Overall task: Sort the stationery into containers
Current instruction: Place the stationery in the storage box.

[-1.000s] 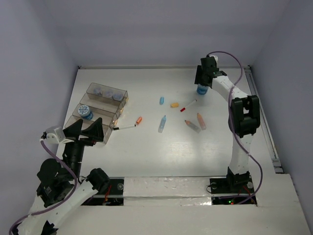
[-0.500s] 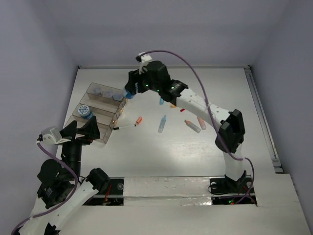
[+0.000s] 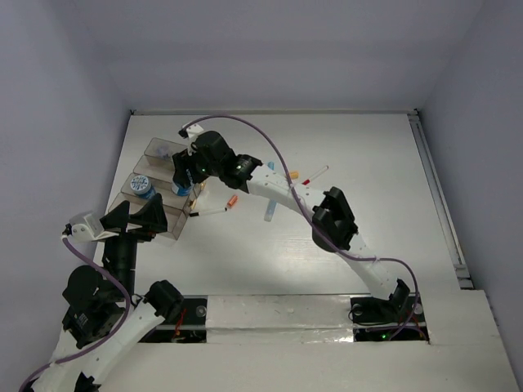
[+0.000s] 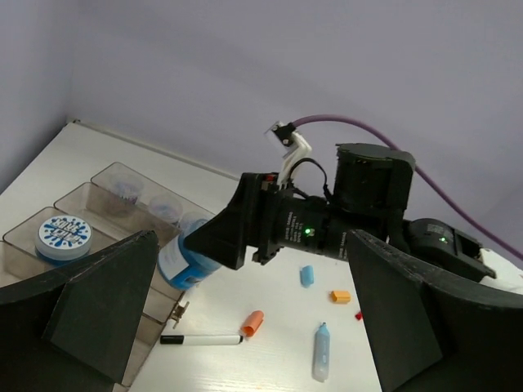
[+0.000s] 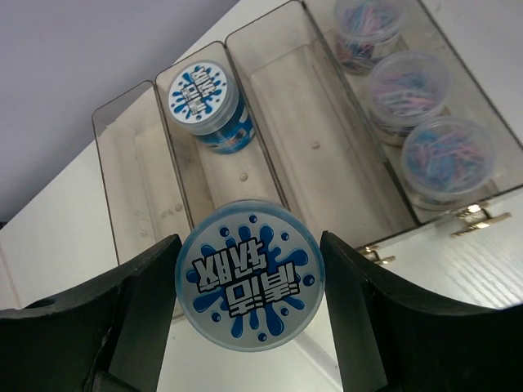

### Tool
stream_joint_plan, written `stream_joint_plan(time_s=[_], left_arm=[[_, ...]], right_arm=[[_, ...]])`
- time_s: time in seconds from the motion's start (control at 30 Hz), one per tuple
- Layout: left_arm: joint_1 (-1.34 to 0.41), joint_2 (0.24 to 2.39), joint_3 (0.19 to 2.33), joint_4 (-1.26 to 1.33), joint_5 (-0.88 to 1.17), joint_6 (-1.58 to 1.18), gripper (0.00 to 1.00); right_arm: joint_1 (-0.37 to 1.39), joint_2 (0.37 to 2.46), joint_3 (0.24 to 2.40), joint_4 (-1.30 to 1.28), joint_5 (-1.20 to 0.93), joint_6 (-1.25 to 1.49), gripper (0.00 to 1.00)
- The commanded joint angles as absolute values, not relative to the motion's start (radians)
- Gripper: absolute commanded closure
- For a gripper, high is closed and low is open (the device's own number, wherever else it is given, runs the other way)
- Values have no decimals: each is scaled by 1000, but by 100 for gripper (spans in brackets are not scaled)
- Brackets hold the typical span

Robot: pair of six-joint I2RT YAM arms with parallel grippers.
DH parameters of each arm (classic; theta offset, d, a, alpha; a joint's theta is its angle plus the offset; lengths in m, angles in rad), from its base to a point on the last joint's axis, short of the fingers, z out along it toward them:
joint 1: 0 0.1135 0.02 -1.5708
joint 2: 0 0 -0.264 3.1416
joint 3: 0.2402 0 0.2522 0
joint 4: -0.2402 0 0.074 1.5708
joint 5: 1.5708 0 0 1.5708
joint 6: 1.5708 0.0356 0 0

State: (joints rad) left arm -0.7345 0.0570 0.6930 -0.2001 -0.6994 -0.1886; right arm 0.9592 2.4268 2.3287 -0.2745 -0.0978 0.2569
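Right hand (image 3: 183, 178) is clenched on a blue-topped tub (image 5: 248, 284) above the bins (image 5: 282, 139); released off-centre, it may be spilled onto the desk (image 3: 392, 180).

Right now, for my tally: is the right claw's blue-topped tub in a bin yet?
Out: right claw grips the tub above the bins.

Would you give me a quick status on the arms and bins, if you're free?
Left gripper open, empty, near the bins. Right gripper shut on blue-topped tub, above the bins. Second tub already binned; neighbouring compartment free.
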Motion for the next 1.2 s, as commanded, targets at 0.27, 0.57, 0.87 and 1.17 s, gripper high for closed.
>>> stream_joint_plan(time_s=[0.27, 0.57, 0.87, 1.17], left_arm=[[-727, 58, 687, -158, -660, -189, 1], [-727, 63, 686, -153, -649, -187, 1], [-727, 55, 687, -160, -649, -190, 1], [-727, 57, 690, -169, -653, -196, 1]], right_arm=[[996, 2511, 2502, -184, -150, 258, 58], [1005, 2540, 2488, -193, -147, 256, 58], [1014, 2548, 2473, -189, -129, 252, 41], [1014, 2522, 2464, -178, -112, 235, 19]])
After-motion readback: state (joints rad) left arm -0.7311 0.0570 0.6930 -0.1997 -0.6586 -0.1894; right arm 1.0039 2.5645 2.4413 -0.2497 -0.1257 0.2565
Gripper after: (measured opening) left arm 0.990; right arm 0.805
